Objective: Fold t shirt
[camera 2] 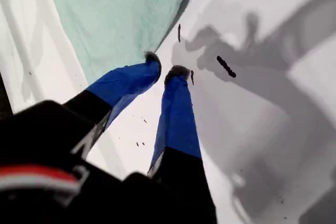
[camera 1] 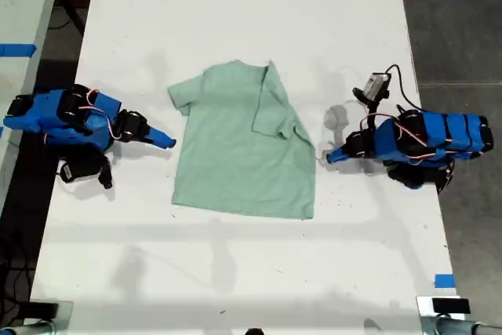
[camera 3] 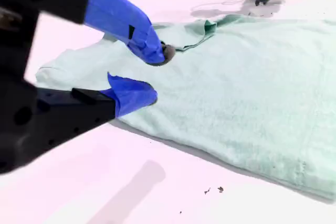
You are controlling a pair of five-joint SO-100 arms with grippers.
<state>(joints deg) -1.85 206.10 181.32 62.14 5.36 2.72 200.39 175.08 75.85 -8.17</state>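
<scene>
Exterior view shows the shirt [camera 1: 243, 147] flat on the table [camera 1: 235, 5] between my two grippers, one sleeve already turned in on the side facing my first gripper [camera 1: 329, 154], so I judge the fold is at an early stage, with the other side not yet brought over. My second gripper [camera 3: 159, 74] has its jaws wide apart and empty, one above the cloth and one at its near edge. Next it needs to close on that edge and carry it across. The first wrist view shows my first gripper [camera 2: 165, 65] with tips a narrow gap apart, holding nothing, the hem just ahead of them. Only the second wrist view shows that no cloth sits between the jaws.
</scene>
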